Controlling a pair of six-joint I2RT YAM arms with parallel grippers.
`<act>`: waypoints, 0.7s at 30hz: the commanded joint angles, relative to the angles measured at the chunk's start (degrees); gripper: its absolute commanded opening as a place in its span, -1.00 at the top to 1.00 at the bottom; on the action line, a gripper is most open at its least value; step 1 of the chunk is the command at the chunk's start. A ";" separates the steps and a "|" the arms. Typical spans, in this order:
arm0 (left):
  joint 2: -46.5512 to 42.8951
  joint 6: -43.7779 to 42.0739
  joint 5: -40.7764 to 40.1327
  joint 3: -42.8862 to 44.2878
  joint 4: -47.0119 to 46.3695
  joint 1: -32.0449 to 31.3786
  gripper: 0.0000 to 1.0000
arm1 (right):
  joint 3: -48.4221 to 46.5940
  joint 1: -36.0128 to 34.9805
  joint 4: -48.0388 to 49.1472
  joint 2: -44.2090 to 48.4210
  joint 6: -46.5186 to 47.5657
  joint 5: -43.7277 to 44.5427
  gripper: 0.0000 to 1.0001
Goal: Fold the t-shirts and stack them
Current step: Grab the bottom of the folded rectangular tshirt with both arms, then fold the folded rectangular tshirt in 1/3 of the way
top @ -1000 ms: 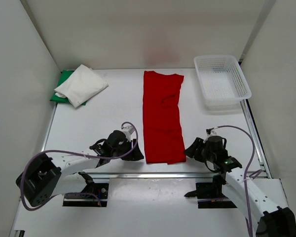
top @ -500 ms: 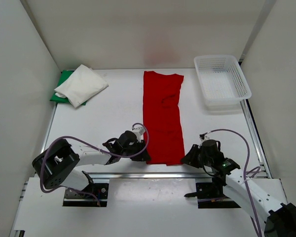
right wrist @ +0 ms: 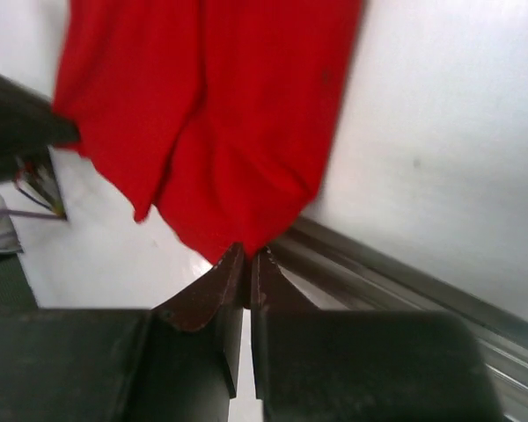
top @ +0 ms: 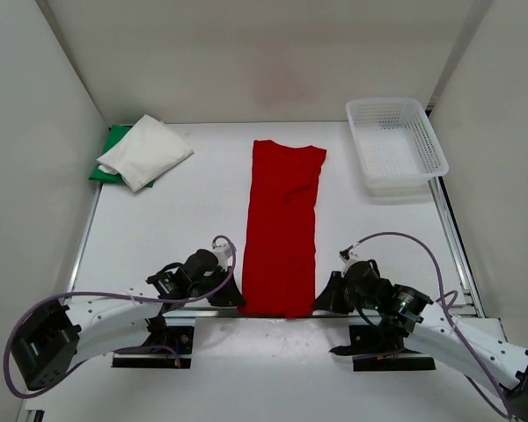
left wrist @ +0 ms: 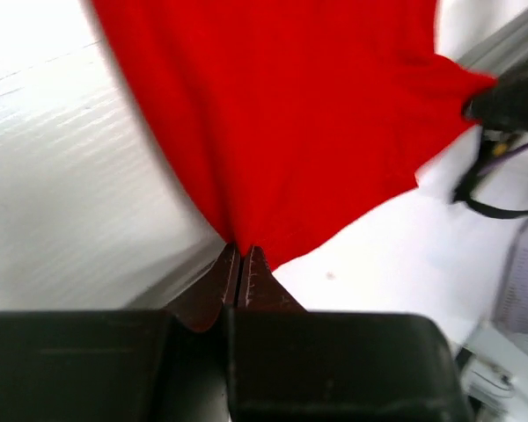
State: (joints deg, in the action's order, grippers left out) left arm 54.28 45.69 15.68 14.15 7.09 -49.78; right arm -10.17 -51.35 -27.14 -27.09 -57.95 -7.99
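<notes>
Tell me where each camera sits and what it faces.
Top external: above and behind the arms, looking down at the table; both arms show, left gripper and right gripper gripping the red t-shirt.
Left wrist: on the left arm, looking past its fingers pinching the hem.
Right wrist: mirrored on the right arm, own fingers pinching the other corner.
Shared: all show the red t-shirt.

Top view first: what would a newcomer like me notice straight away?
A long red shirt lies down the middle of the white table, its near corners pinched by the left fingers and right fingers at the table's front edge. At the far left a folded white shirt sits on a green shirt; a white basket stands far right.
</notes>
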 commanded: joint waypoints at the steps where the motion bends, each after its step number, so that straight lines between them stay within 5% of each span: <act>1: -1.11 0.98 1.72 6.30 2.50 2.66 1.00 | -6.69 10.07 3.03 -5.31 6.75 -4.27 1.00; 5: 5.03 -3.49 3.65 17.45 1.17 10.04 1.00 | -16.25 30.21 8.76 -16.64 21.09 -15.55 1.00; 8: 11.71 -7.18 3.04 26.07 0.03 16.10 0.96 | -25.39 35.87 10.79 -28.14 27.52 -16.97 0.99; 13: 29.09 -8.69 4.09 38.39 -2.52 24.01 0.96 | -38.68 37.99 15.62 -46.45 30.44 -17.07 1.00; 21: 48.70 -9.31 2.86 54.74 -1.73 27.63 0.97 | -53.26 41.41 18.17 -67.36 31.85 -16.27 0.99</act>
State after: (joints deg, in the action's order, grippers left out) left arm 100.12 37.67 18.57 63.94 4.67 -22.76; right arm -59.40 -11.94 -11.57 -90.43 -28.27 -23.68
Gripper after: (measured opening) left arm 0.047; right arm 0.031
